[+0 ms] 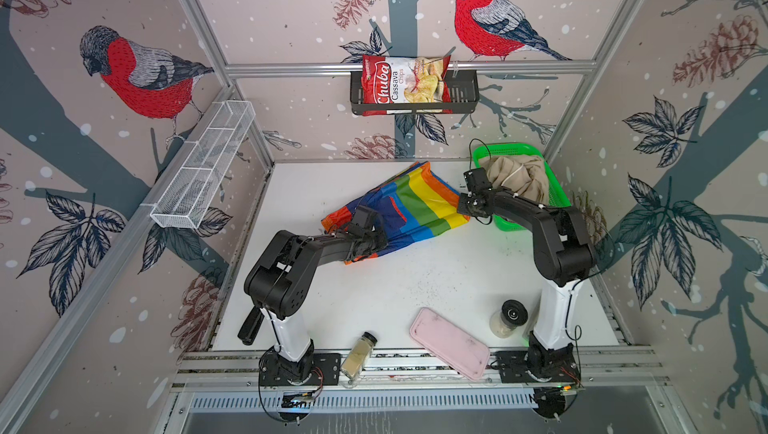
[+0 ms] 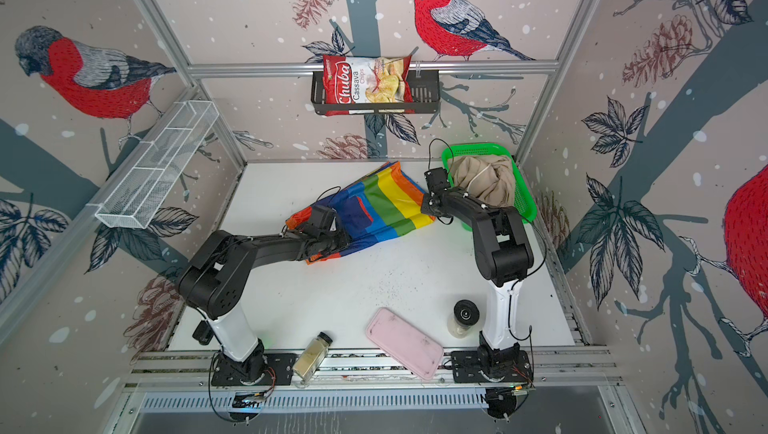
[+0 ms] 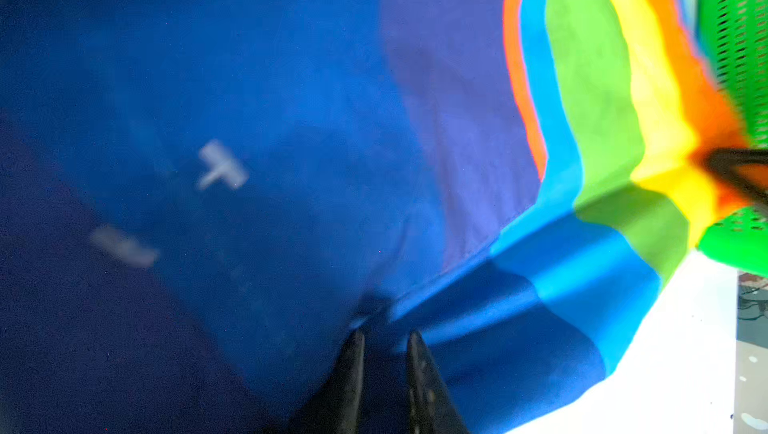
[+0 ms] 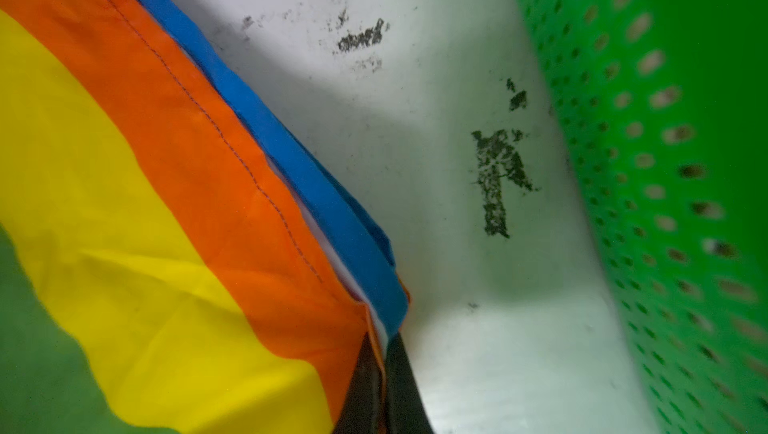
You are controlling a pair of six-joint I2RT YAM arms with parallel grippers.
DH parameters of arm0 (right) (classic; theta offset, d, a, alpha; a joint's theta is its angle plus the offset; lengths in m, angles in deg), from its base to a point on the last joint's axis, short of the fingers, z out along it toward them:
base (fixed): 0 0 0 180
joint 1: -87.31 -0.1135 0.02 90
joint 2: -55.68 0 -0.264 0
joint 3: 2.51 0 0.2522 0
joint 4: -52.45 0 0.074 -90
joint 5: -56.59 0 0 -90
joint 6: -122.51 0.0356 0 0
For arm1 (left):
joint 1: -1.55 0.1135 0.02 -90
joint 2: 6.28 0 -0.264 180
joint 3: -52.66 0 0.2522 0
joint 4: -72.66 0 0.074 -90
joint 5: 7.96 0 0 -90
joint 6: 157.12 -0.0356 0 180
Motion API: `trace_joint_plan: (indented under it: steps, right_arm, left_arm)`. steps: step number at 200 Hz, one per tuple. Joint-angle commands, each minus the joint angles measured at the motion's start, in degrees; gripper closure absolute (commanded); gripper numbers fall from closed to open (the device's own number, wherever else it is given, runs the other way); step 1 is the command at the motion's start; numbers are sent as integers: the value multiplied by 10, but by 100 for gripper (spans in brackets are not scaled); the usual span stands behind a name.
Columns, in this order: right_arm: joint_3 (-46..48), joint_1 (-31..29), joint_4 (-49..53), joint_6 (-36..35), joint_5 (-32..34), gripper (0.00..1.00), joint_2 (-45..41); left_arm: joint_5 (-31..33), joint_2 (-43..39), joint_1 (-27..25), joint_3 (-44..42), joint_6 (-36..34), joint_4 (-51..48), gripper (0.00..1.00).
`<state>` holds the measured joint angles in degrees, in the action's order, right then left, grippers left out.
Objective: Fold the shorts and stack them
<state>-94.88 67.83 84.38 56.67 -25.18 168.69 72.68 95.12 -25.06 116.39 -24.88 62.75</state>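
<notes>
Basket (image 1: 511, 145) stands just beside the right gripper (image 4: 382, 340). Tray (image 1: 451, 342), jar (image 1: 358, 355) and grinder (image 1: 509, 318) lie well behind it. Chips (image 1: 405, 84) sit in a rack (image 1: 461, 95) far ahead.

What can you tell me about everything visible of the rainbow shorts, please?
The rainbow shorts are thin, smooth fabric in blue, green, yellow and orange bands with stitched hems. They lie spread and rumpled on the white table, beside the green basket. The left gripper is slightly open at the blue fabric, the right gripper shut on an orange-edged corner.
</notes>
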Motion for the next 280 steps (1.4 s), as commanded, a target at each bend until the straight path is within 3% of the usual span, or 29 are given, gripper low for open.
trace_joint_plan:
  steps: [1, 53, 72, 110, 153, 192, 237, 280]
  right_arm:
    - [13, -15, -26, -10, 67, 88, -47]
    - [67, -81, -61, -13, 232, 51, -202]
    - [101, -130, -109, -40, 268, 43, -247]
    - [158, -280, -245, -144, 302, 34, -255]
    - [128, -432, -325, -248, 249, 33, -135]
    - [29, -503, -304, -322, 164, 34, 1]
    - [-49, -523, -256, -383, 87, 33, 110]
    - [-61, -494, -264, -344, 28, 32, 145]
  left_arm:
    - [-11, -26, -6, 4, 3, -93, 78]
    - [-10, -147, -13, 57, -15, -164, 53]
    - [21, -196, -6, 66, -15, -202, 49]
    - [71, -303, 86, 12, -3, -245, 48]
    - [57, -402, 197, -80, 2, -233, 27]
    - [-74, -395, 308, -157, 13, -176, 23]
    - [-87, -367, 326, -187, 22, -128, 11]
    - [-106, -330, 331, -195, 38, -66, 5]
